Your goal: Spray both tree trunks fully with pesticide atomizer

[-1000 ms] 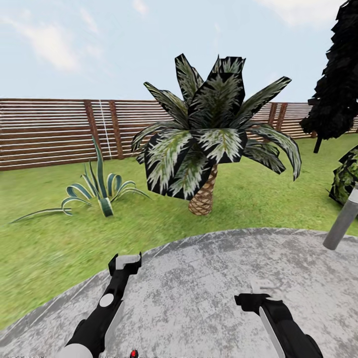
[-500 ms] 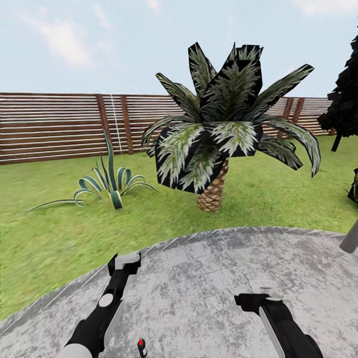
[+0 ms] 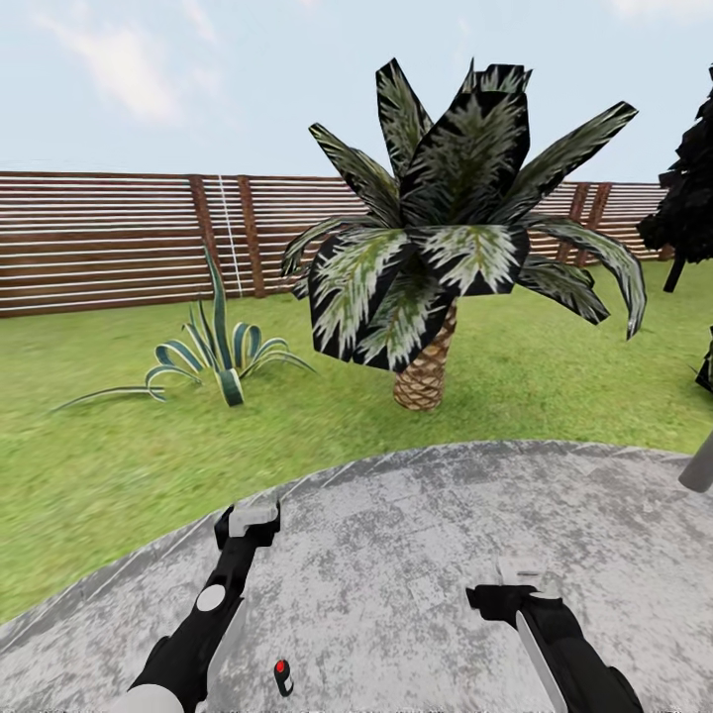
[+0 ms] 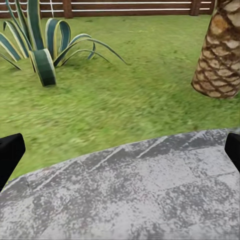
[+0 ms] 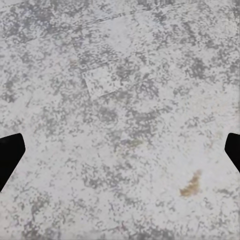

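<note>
From the head view, a small dark bottle with a red top (image 3: 283, 676), apparently the pesticide atomizer, lies on the grey paving (image 3: 416, 555) between the left tool (image 3: 248, 522) and right tool (image 3: 515, 589). The left wrist view shows that tool's fingertips (image 4: 10, 152) spread wide over the paving edge, grass (image 4: 125, 100) and a palm trunk (image 4: 220, 55) ahead. In the right wrist view, the fingertips (image 5: 10, 150) likewise sit wide apart, empty, above bare paving.

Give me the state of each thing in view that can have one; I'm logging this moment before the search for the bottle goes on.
left gripper: open, empty, over the grey paving.
right gripper: open, empty, over the paving.
palm: upright on the lawn, fronds drooping.
striped spiky plant: rooted in the grass, leaves splayed.
slat fence: standing, unbroken.
small dark object with a red top: on the paving; what it is, unclear.
</note>
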You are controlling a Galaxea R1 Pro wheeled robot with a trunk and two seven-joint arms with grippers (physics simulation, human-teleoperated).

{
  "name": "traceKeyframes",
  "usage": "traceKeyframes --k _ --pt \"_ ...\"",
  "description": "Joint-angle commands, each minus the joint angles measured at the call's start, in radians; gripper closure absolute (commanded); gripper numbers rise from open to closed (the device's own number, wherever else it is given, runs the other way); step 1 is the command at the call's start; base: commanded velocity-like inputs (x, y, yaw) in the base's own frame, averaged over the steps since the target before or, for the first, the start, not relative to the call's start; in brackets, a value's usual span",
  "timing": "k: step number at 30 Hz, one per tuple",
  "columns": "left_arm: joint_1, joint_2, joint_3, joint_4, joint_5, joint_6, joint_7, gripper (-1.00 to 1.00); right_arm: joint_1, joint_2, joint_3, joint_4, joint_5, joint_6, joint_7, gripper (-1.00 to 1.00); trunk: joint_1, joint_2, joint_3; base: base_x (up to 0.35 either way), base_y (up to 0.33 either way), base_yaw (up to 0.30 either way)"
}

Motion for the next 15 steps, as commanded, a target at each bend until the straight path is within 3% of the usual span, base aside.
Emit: traceKeyframes --k 1,15 --pt "0.0 0.0 0.0 0.0 0.0 0.0 0.0 -1.0 0.0 0.0 0.0 0.0 0.0 0.0 0.0 -1.0 0.004 -0.007 -0.005 0.0 0.0 0.0" --pt "0.0 0.001 0.003 0.0 0.0 0.001 0.0 -1.0 0.0 0.0 -0.001 -0.001 0.0 0.0 -0.002 -1.0 0.058 -0.105 -0.065 0.0 0.0 -0.017"
